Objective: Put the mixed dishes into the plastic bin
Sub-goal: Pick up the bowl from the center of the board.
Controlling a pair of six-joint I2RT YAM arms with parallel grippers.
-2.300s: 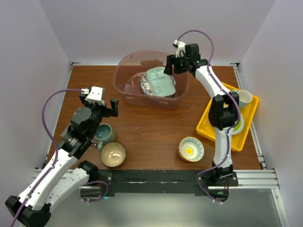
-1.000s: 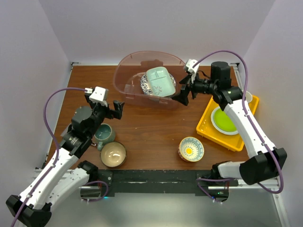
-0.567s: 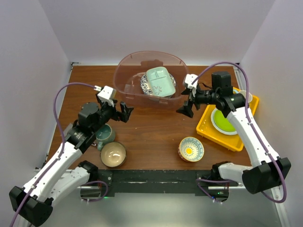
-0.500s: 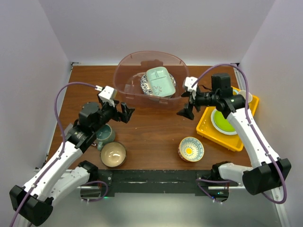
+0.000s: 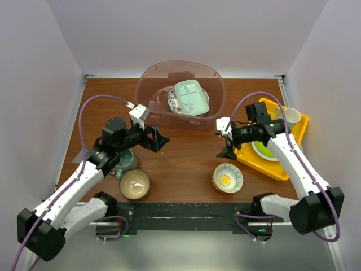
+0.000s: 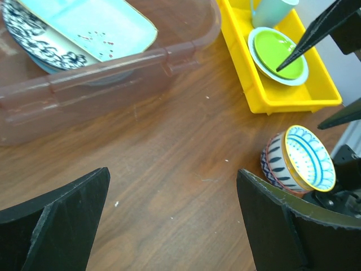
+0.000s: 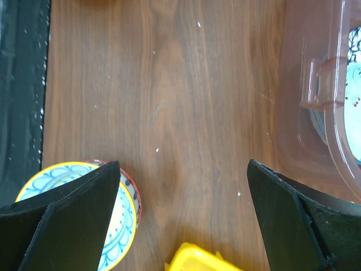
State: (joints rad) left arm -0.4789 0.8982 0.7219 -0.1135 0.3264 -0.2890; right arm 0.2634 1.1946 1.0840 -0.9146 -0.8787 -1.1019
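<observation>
The plastic bin [image 5: 148, 79] stands at the back of the table, holding a mint square dish [image 5: 189, 97] on a blue-patterned plate [image 5: 172, 101]. A teal mug [image 5: 125, 161] and a tan bowl [image 5: 135, 184] sit at the front left. Front right of them is a small patterned bowl [image 5: 227, 178]. My left gripper [image 5: 158, 140] hangs open over bare wood before the bin [image 6: 113, 84], pointing toward the patterned bowl [image 6: 299, 164]. Just behind that bowl [image 7: 123, 220], my right gripper [image 5: 225, 141] stands open and empty, beside the tray's corner.
A yellow tray [image 5: 293, 155] lies at the right edge with a lime-green plate [image 5: 265, 148] and a pale cup [image 5: 291, 117]. The tray's corner [image 7: 192, 261] pokes in below my right jaws. Grey walls close in the brown wooden table [image 5: 186, 155].
My right gripper has come away from the bin, forward toward the patterned bowl. The left arm has stretched rightward toward the table's middle. Both stay open.
</observation>
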